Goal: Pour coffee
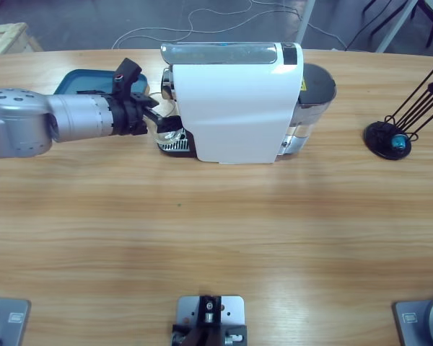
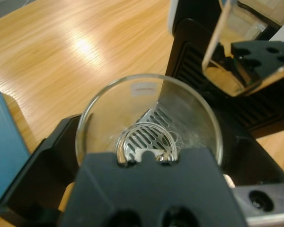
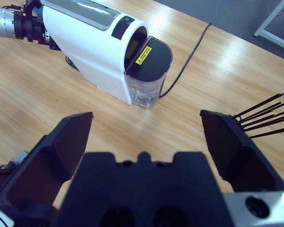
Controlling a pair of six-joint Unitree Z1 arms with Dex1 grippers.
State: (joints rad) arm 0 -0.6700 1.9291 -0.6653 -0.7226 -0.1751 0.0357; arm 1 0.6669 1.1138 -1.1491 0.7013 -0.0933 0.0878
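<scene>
**Now my left gripper is open around the glass at the coffee machine**

Right now my left gripper [image 1: 150, 119] is open around a clear round glass cup [image 2: 149, 120]. My two black jaws stand apart on both sides of it. The cup stands upright on the silver metal grate [image 2: 144, 137] at the front of the big white coffee machine [image 1: 234, 104]. I can see the slots of the grate through the bottom of the cup. I cannot see any coffee in the cup in these pictures.

My left arm [image 1: 36, 122] reaches in from the left side of the long wooden table [image 1: 216, 223]. A flat blue tray [image 1: 79, 81] lies just behind my arm, close to the machine.

My right gripper [image 3: 144, 137] is wide open and holds nothing. It hangs high above the table, well apart from the machine, and looks down on its back end. There I see the clear water tank [image 3: 146, 75] with a yellow sticker [image 3: 143, 55] on its dark lid.

A black wire rack [image 1: 400, 119] stands at the far right of the table.
</scene>
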